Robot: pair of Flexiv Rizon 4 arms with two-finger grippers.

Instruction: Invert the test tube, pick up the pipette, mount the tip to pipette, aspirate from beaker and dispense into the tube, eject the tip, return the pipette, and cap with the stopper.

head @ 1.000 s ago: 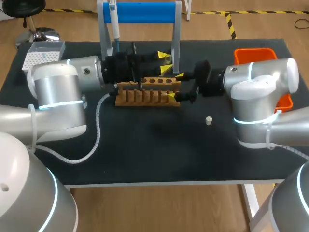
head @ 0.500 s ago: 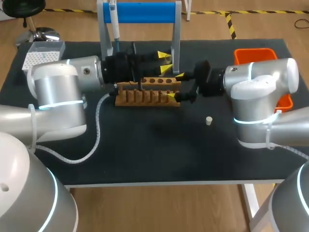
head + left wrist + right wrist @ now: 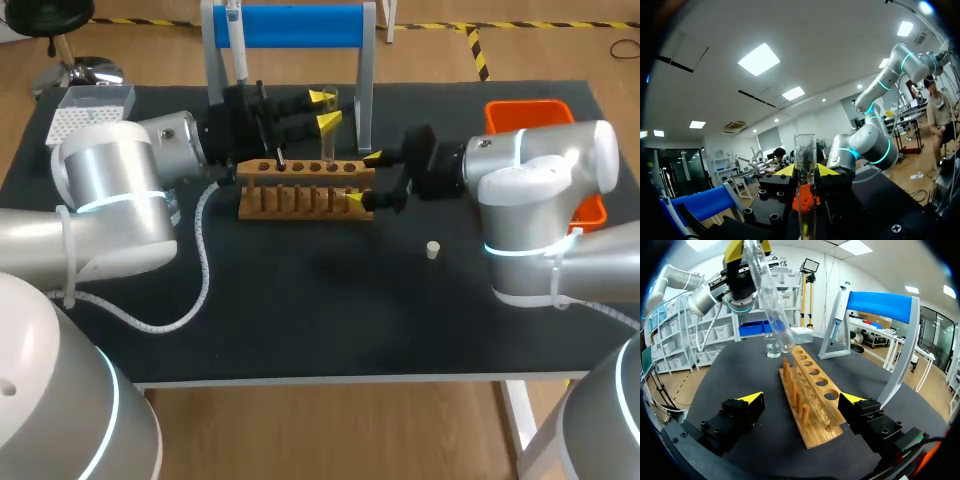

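One test tube above the single wooden rack. Behind the rack, one pipette on one blue stand, and one beaker. Beside the rack, one stopper, one orange bin and one tip box. Two tools: left tool, right tool.

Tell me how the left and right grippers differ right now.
The left gripper is shut on the tube; the right gripper is open, holding nothing. The left hangs above the rack; the right sits low, fingers straddling the rack's end. Both have yellow tips.
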